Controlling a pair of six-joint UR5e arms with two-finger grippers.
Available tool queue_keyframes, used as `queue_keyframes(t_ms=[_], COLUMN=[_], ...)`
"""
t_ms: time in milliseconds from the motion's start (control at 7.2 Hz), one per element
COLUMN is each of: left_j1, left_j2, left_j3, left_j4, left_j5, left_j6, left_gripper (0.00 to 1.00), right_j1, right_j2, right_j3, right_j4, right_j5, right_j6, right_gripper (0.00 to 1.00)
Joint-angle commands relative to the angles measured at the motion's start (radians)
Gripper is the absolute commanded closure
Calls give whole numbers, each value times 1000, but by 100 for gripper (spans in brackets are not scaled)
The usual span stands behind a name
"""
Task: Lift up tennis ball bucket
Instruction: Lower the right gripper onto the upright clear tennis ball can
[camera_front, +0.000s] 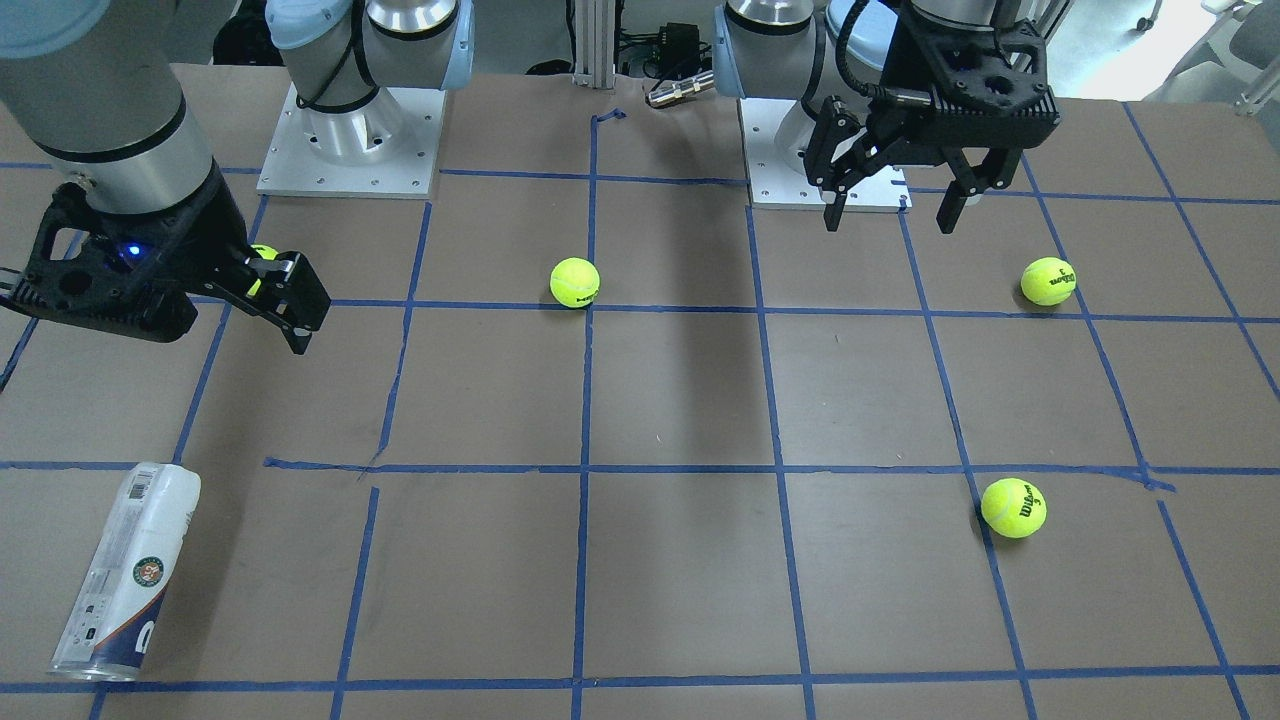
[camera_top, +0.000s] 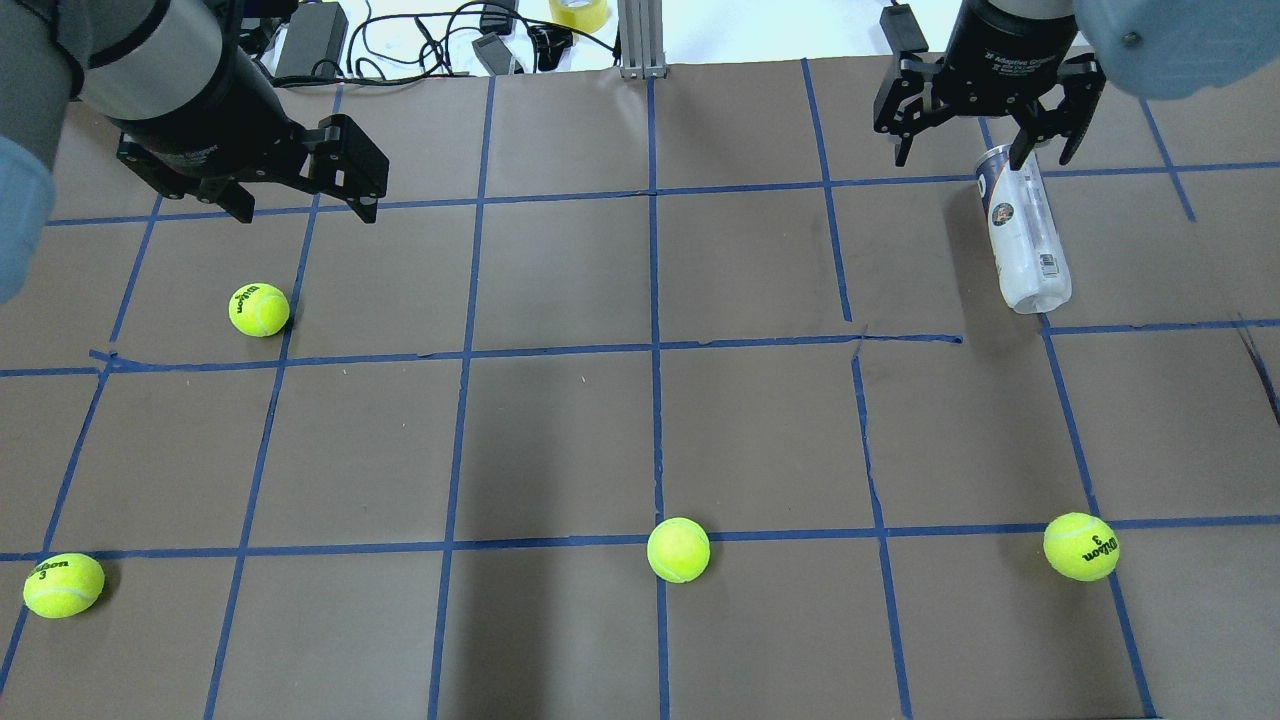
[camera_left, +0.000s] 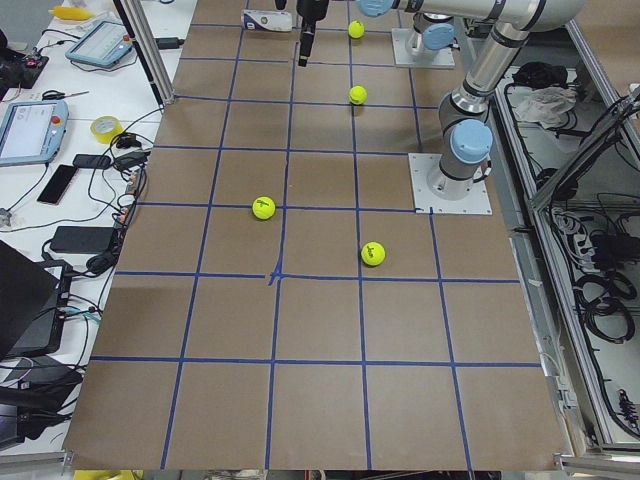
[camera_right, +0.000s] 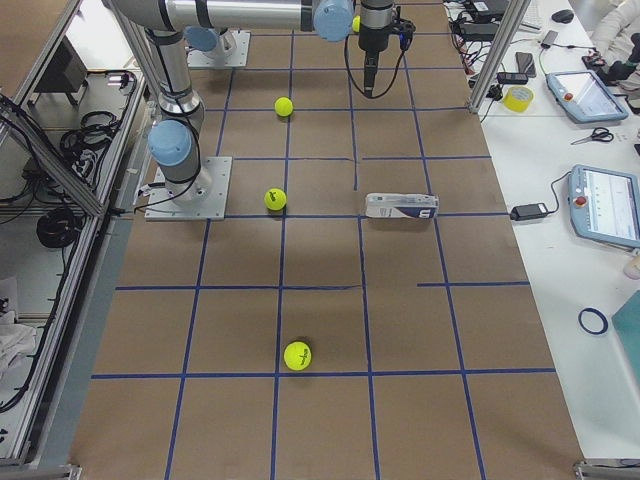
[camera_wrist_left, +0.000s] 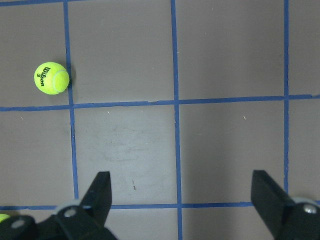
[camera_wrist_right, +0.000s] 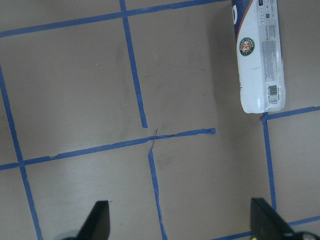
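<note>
Clear bucket (camera_wrist_right: 260, 60), apart from right hand (camera_wrist_right: 180, 216)

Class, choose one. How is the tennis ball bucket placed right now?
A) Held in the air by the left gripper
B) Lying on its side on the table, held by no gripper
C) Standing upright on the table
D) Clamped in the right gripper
B: the tennis ball bucket lies on its side on the table, and the open right gripper hangs clear of it.

Robotics lab: tape-gridded table (camera_right: 320, 330), teach pendants (camera_right: 605, 205), loose cables (camera_top: 430, 30), bolted arm bases (camera_front: 350, 150).
</note>
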Motion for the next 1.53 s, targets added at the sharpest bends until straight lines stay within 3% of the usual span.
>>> queue_keyframes(t_ms=[0,833,1111,1250,1389], left_j1=[0,-2,0,-2,-2], left_j2=[3,3,3,3,2], left_j3=[2,0,0,0,0], left_j4=[-1,-2,-2,-2,-2], left_j5=[-9,-5,-2,-3,-5], left_j6=[0,1,1,1,1], left_gripper=[0,0,0,0,0], right_j1=[0,-24,-143,-202,-219], right_j2=[-14,27,151,235,286], right_j3=[0,3,-2,-23,-26], right_j4=[1,-31,-178,-318,-355], right_j5=[-2,-14,-17,-2,-6], right_j6=[-2,-64,-151,-272,-243], right_gripper=[0,0,0,0,0])
